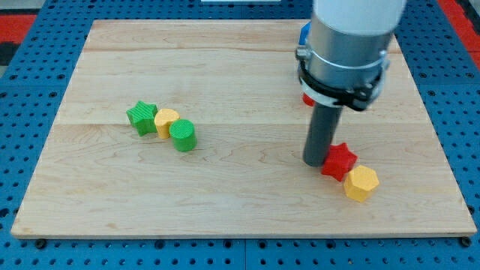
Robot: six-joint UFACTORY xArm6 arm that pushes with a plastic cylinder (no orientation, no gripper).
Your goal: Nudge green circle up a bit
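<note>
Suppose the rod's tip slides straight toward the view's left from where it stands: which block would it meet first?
Probably the green circle, though it lies slightly higher than my tip, so the tip may pass just under it. Between them the board is bare. The red star sits against the tip's right.

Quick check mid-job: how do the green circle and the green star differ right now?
Shape: the green circle is a round cylinder; the green star has points.
Position: the circle lies at the right end of the row, lower in the view; the star lies at its left end, higher up.
Distance from my tip: the circle lies nearer, the star farther; neither touches it.
Both are green and adjoin the yellow block between them.
</note>
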